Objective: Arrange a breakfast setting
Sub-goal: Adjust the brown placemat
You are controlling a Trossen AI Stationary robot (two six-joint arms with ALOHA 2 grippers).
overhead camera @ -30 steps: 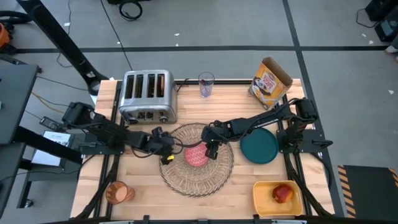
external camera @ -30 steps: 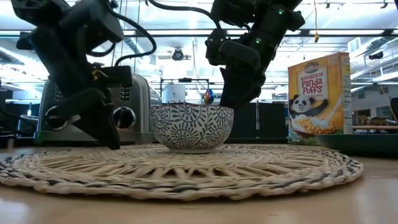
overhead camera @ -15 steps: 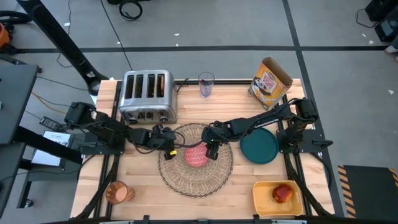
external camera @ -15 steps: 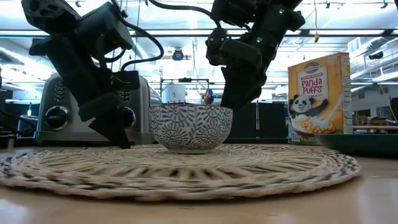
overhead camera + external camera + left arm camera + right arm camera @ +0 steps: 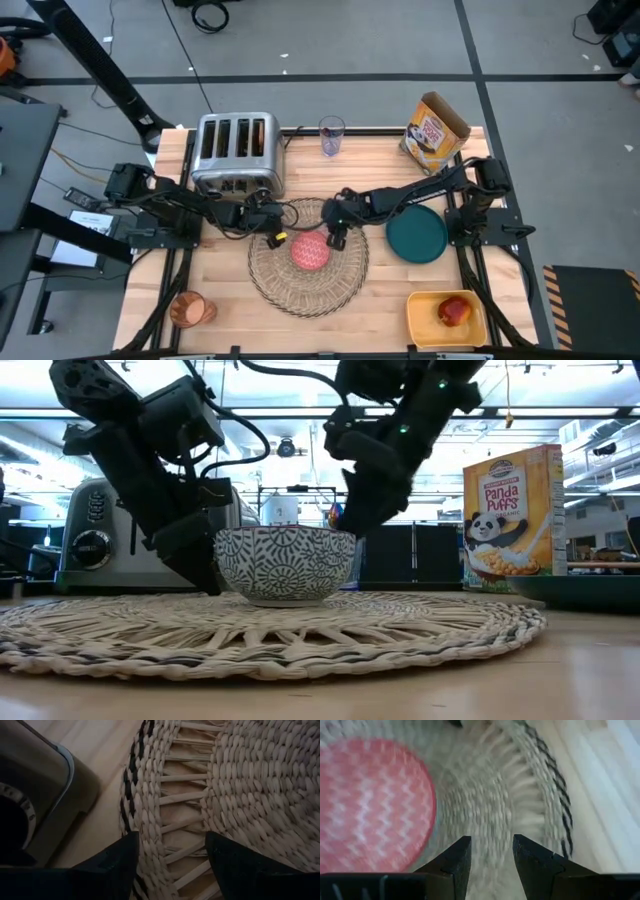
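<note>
Both arms reaching inward toward mid-tabletop, wrists angled down. Left claw (image 5: 272, 238) at about nine o'clock of centre, fingers (image 5: 115, 865) parted and low (tips near the surface). Right claw (image 5: 337, 240) at three o'clock, fingers (image 5: 452, 862) narrowly apart.

The round placemat (image 5: 306, 262) is rough woven straw with dark strands at its rim, lying on a matt pale wooden table (image 5: 230, 300) beside a shiny chrome metal toaster (image 5: 236, 152), while the bowl (image 5: 285, 564) looks smooth and glazed and the cereal box (image 5: 514, 510) is printed cardboard
</note>
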